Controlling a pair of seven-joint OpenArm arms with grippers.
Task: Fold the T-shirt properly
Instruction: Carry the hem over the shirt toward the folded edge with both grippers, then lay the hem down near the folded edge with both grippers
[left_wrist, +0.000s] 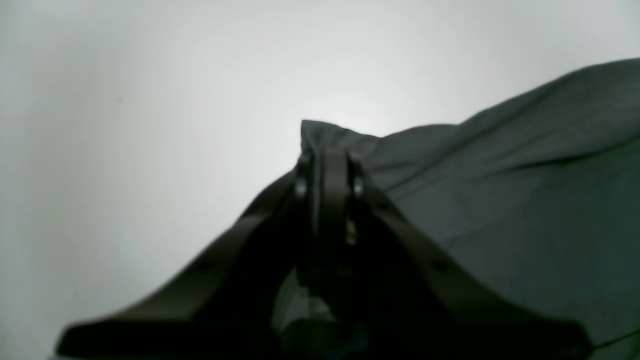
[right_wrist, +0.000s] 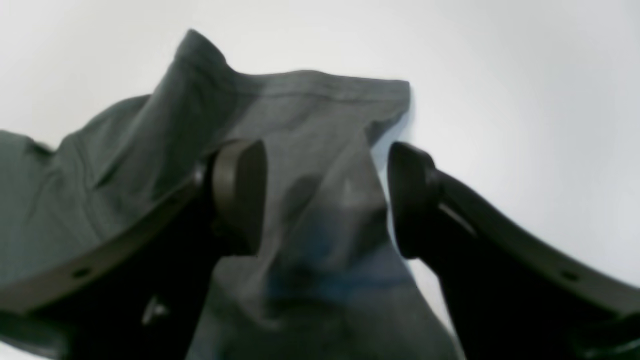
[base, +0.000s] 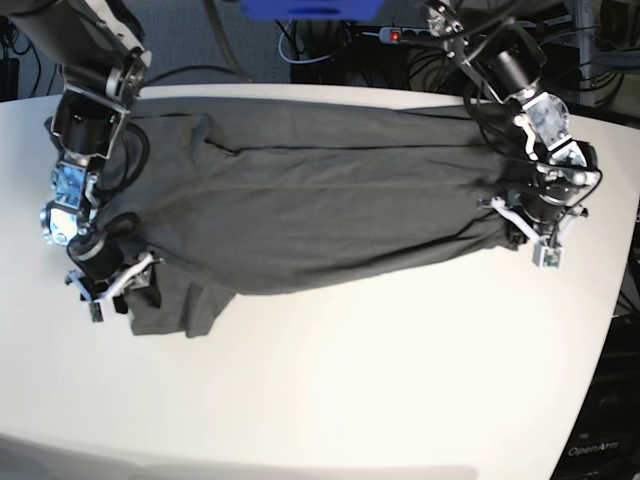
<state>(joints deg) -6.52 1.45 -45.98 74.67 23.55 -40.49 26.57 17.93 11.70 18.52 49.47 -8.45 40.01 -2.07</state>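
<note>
Base view: the T-shirt (base: 320, 200) lies lengthwise between the arms; left gripper (left_wrist: 327, 160) pinches its edge; right gripper (right_wrist: 325, 200) straddles a sleeve, spread.

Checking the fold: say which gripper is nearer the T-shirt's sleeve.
Right. The right gripper straddles the T-shirt beside its sleeve; the left gripper pinches the opposite end.
</note>
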